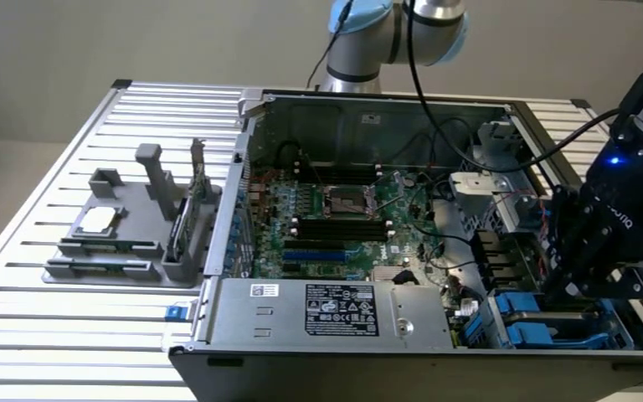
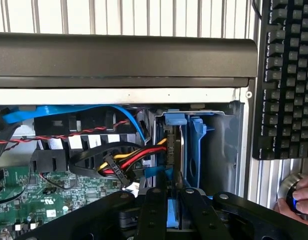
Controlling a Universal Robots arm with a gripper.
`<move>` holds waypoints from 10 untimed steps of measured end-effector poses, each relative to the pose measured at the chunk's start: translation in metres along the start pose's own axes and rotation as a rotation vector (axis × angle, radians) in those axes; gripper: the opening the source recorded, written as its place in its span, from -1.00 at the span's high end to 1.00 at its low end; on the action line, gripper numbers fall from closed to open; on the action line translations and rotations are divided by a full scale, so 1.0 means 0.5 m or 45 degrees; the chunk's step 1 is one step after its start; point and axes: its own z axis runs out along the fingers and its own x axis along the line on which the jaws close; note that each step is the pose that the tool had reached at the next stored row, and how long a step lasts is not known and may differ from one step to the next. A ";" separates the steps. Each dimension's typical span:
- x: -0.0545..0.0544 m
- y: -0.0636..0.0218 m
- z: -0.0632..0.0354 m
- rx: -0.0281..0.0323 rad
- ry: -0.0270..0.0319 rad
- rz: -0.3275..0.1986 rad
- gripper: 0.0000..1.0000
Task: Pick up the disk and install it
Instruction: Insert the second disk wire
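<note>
The disk [image 2: 174,150] stands on edge in the drive bay at the corner of the open computer case [image 1: 367,100], its blue carrier rails showing at its top edge and down its side, and the gripper [image 2: 168,210] is right over it. Widest of all, the slatted metal surface [image 1: 31,251] carries everything, with the case lying open on it and the green motherboard [image 1: 333,218] exposed inside. Along the case's near wall sits the big silver labelled power-supply box [image 1: 333,310]. On the exterior view's right, the black robot arm [image 1: 618,209] reaches down into the case above the blue drive bays [image 1: 534,322]. On the exterior view's left, a grey fixture tray [image 1: 120,243] holds spare parts, a small square silver chip [image 1: 96,219] among them. In the wrist view, a black keyboard [image 2: 288,75] lies beside the case, and a hand [image 2: 298,200] rests on a round knob at the corner. The gripper's black fingers [image 2: 153,215] sit close on either side of a blue piece of the carrier, pressed against it, pinching the disk. Red, yellow and black cables [image 2: 129,157] curl just beside the disk's edge.
</note>
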 end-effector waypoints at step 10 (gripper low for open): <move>0.014 -0.001 -0.014 -0.0012 -0.0109 0.000 0.67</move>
